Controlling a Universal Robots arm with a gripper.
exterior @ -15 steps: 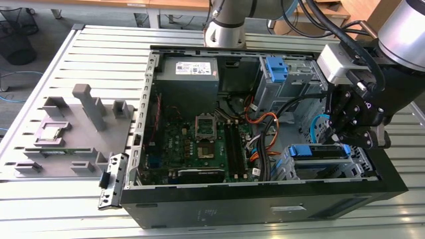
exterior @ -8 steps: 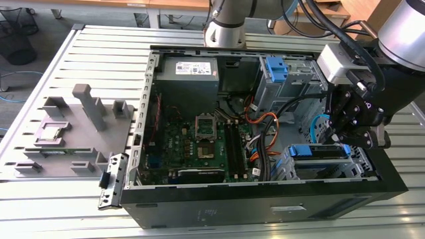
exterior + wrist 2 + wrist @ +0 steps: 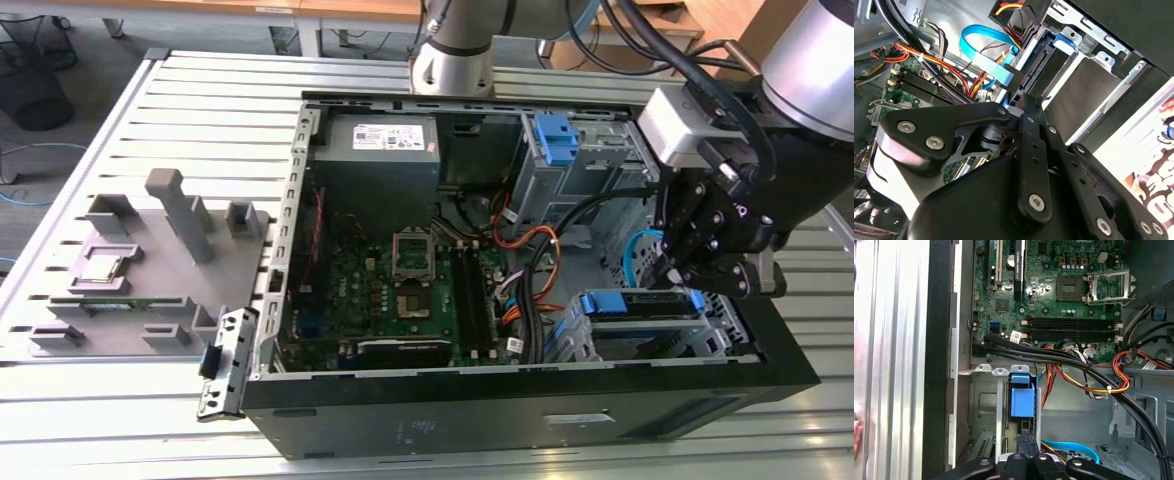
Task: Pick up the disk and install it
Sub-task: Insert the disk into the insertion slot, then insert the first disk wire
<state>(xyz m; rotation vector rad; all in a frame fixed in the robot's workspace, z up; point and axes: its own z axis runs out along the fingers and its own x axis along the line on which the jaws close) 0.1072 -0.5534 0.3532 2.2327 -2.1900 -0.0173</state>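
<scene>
The disk (image 3: 642,304) sits inside the metal cage (image 3: 731,322) of the computer case (image 3: 534,410). Its blue bracket shows at the cage's open side. The gripper (image 3: 703,278) hangs just above the cage, very near the disk. Its jaws are shut.

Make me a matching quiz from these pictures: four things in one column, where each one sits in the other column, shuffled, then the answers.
Things:
1. disk
2. claw
3. processor chip
4. power supply

Places:
A. on the grey fixture, outside the case
B. in the case's corner toward the arm's base
C. in the drive cage, at the exterior view's right
D. at the drive cage, above the disk

Pairs: 1-C, 2-D, 3-A, 4-B
</scene>
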